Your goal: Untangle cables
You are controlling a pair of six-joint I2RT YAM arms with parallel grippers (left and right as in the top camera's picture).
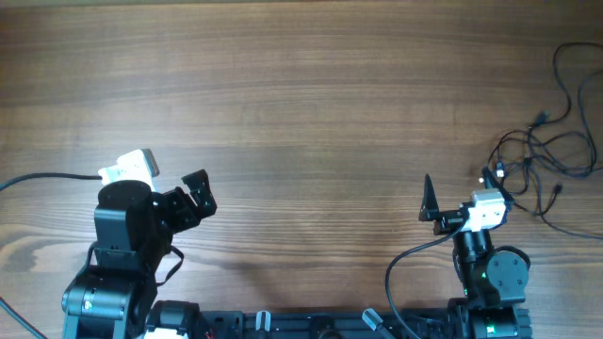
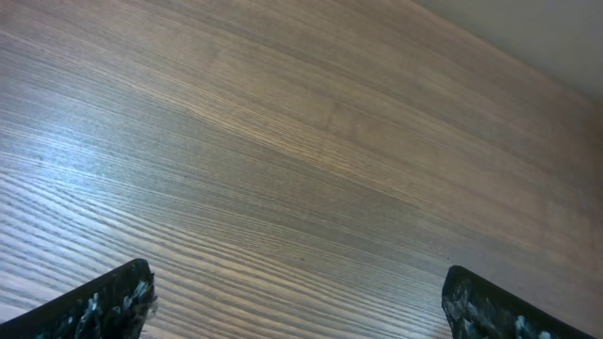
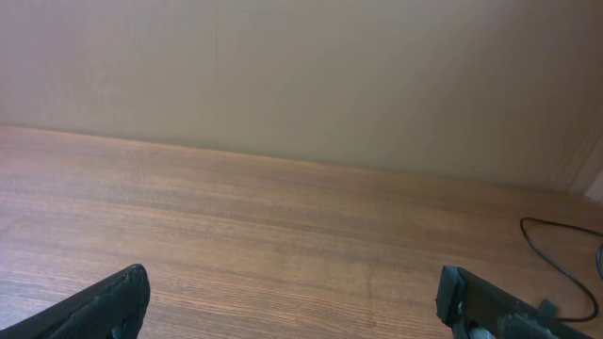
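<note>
The cables [image 1: 542, 155] are thin black wires in a loose tangle at the table's far right edge, with small plug ends sticking out. One loop of them [image 3: 525, 226] shows at the right edge of the right wrist view. My right gripper [image 1: 462, 188] stands open just left of the tangle, with bare wood between its fingers [image 3: 294, 282]. Far off on the left side of the table, my left gripper [image 1: 200, 191] is open over bare wood [image 2: 297, 282] and holds nothing.
The wooden table [image 1: 301, 94] stretches between the two arms. A thicker black arm cable [image 1: 47, 177] runs off the left edge. A beige wall [image 3: 301, 75] rises behind the table's far edge. The arm bases stand along the front edge.
</note>
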